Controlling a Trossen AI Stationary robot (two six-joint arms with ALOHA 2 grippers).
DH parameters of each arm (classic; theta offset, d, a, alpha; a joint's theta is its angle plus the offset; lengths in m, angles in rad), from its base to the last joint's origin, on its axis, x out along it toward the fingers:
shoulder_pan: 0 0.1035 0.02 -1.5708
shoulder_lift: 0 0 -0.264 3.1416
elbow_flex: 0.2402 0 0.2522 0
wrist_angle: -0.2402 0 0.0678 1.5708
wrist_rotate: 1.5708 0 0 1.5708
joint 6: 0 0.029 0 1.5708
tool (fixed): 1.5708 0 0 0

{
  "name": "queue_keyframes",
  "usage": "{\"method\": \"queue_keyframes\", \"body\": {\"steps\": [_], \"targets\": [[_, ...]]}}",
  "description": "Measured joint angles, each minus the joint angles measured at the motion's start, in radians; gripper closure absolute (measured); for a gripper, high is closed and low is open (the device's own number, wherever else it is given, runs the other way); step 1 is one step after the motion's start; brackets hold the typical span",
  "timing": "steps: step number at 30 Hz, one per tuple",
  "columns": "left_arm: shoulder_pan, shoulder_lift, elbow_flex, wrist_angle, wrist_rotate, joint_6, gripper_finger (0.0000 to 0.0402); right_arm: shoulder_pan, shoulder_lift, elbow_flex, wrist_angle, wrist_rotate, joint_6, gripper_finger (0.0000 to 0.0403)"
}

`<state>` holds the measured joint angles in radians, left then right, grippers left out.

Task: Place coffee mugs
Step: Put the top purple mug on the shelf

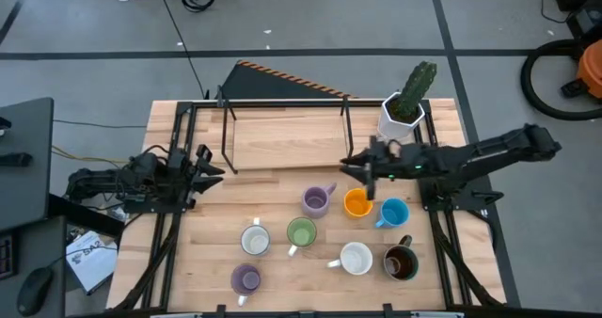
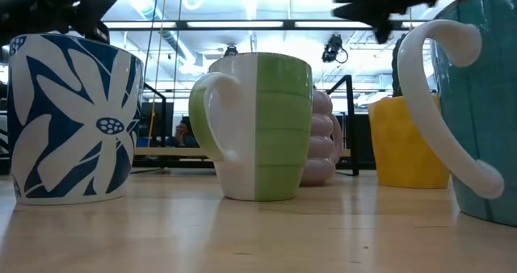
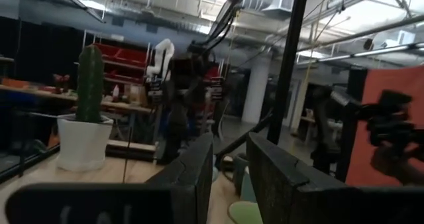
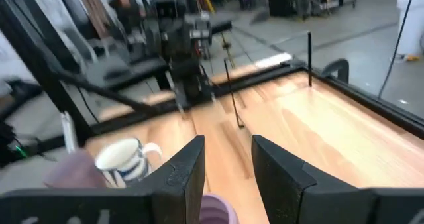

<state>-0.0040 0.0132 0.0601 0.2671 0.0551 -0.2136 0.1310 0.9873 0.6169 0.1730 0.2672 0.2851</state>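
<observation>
Bench (image 1: 282,144): pale wood slats, black frame rails along its sides.

Left hand (image 1: 218,170): at the bench's 9 o'clock edge, over bare wood, fingers (image 3: 192,177) apart with a narrow gap, holding nothing.

Mugs, left to right across the 6 o'clock half of the bench:
- Lavender mug (image 1: 246,279), at 7 o'clock, nearest the front edge.
- White mug with blue floral print (image 1: 255,239), just above it.
- Green mug (image 1: 301,232), white handle, beside the floral one.
- Second lavender mug (image 1: 316,200), near the bench centre.
- Teal mug, white inside (image 1: 356,258), at 5 o'clock.
- Orange mug (image 1: 356,203), below and in front of the right hand.
- Blue mug (image 1: 393,213), touching or just beside the orange one.
- Dark brown mug (image 1: 401,262), farthest right, near the front edge.

Right hand (image 1: 350,166): reaching in from 3 o'clock, held high, behind and left of the orange mug, fingers (image 4: 185,174) parted and empty.

Cactus pot (image 1: 403,116): white faceted pot with green cactus, at 1 o'clock.
</observation>
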Motion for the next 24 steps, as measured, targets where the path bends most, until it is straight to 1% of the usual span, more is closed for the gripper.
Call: {"method": "queue_keyframes", "body": {"steps": [4,7,11,13,19,24], "targets": [[0.0,0.0,0.0,-0.023,0.0,0.024,0.0303,0.025,0.179,0.176,-0.172,0.003,0.0,0.0273],[0.0,0.0,0.0,-0.032,-0.002,0.048,0.0303,0.052,0.296,0.316,-0.322,0.036,0.008,0.0273],[0.0,0.0,0.0,-0.004,-0.019,0.058,0.0303,0.082,0.431,0.493,-0.491,0.051,0.007,0.0273],[0.0,0.0,0.0,0.007,-0.032,0.09,0.0303,0.095,0.488,0.573,-0.559,0.052,0.007,0.0273],[0.0,0.0,0.0,0.006,-0.11,0.131,0.0303,0.127,0.646,0.739,-0.694,0.053,0.019,0.0273],[0.0,0.0,0.0,0.011,-0.165,0.134,0.0303,0.145,0.765,0.883,-0.928,0.05,0.097,0.0271]]}}
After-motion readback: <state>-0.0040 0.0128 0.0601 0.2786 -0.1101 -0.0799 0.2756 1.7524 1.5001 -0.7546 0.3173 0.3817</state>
